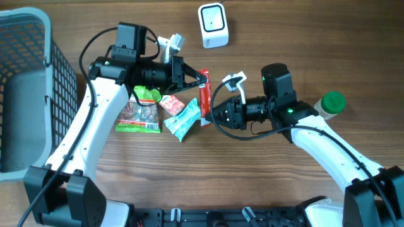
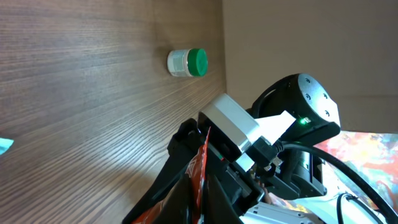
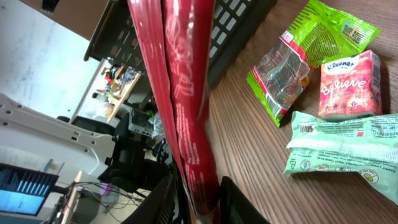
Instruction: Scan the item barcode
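At the far left a basket (image 1: pixel 63 94) is sitting on the worktop (image 1: pixel 297 38). Beside it the left fingers (image 2: pixel 175 163) are clamping shut on the upper end of the red packet (image 1: pixel 204 99), holding it just right of a cluster of snack and tissue packs (image 1: pixel 158 112). The scanner (image 1: pixel 213 25) is standing beyond the packet, near but apart. The right fingers (image 3: pixel 239 202) are flanking the packet's lower end at a narrow gap; I cannot tell whether they are actually pinching it. A green-capped bottle (image 1: pixel 329 104) is standing further right.

The main risk seems to be the soft packet: with two arms on it, any pull in opposite directions is likely to be twisting or creasing the film, leaving the barcode unreadable. If one side is letting go, the free end may be drooping away from the scanner. The arms are also working close together, so a turn toward the scanner could be knocking them against each other.
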